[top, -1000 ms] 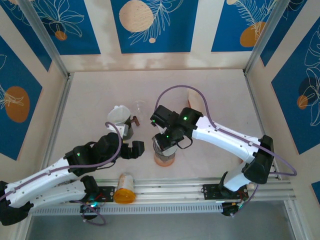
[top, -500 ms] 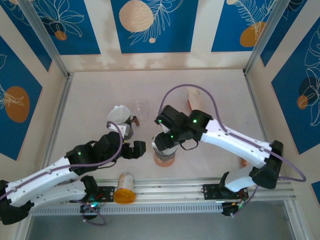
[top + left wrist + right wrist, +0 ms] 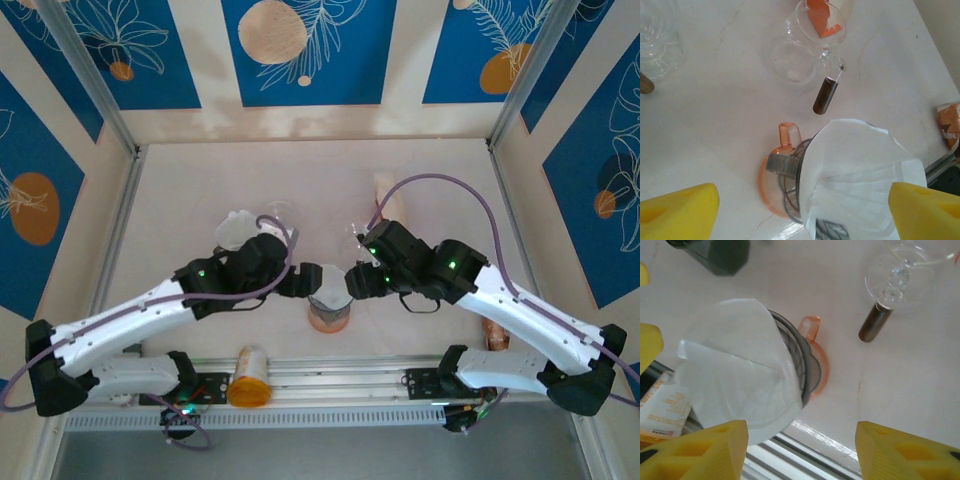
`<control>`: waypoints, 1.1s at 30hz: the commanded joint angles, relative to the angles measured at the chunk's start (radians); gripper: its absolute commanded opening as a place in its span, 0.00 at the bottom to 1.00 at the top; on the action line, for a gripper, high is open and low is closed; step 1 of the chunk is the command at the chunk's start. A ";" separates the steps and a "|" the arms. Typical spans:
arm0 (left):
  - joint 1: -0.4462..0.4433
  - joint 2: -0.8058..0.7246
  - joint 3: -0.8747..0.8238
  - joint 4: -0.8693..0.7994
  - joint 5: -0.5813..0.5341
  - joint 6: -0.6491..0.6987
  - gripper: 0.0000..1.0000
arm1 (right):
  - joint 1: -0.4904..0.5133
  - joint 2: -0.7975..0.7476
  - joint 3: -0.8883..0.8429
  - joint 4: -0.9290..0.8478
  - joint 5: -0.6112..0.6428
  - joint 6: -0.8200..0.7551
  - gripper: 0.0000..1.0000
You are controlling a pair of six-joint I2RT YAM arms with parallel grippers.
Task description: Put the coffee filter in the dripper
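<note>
A jar [image 3: 248, 376] with an orange lid lies on its side on the rail at the near edge, between the two bases. The left arm [image 3: 130, 325] stretches low from the near left corner toward the middle of the table. The right arm [image 3: 520, 315] comes in from the near right, bent at the elbow.

The left gripper [image 3: 302, 284] and right gripper [image 3: 352, 282] face each other across the dripper [image 3: 328, 320], one on each side. The left wrist view shows that claw's yellow fingers [image 3: 680, 212] spread wide, holding nothing. The right claw's fingers [image 3: 910, 450] are spread the same way, also empty.

The coffee filter [image 3: 860, 175] sits in the dripper's grey cone. It leans, its white edge rising past the rim on the side away from the orange handle [image 3: 789, 135].

Just beyond the dripper lies a glass piece [image 3: 805, 60] with a brown handle, near both claws. An orange packet [image 3: 497, 332] rests by the right forearm. Farther left stands a second dripper [image 3: 238, 232] with its own white paper, a clear glass [image 3: 280, 212] beside it. A pale sleeve [image 3: 388, 195] lies farthest back.
</note>
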 commanded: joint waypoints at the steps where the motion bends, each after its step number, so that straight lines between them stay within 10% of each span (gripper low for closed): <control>1: 0.012 0.048 0.027 -0.038 0.035 0.025 0.81 | -0.006 -0.018 -0.033 0.028 0.008 0.025 0.59; 13: 0.009 0.044 -0.043 -0.026 0.121 -0.017 0.49 | -0.053 0.039 -0.068 0.125 -0.071 -0.018 0.60; 33: 0.009 -0.006 -0.107 0.006 0.136 -0.051 0.46 | -0.077 0.118 -0.138 0.157 -0.054 -0.005 0.49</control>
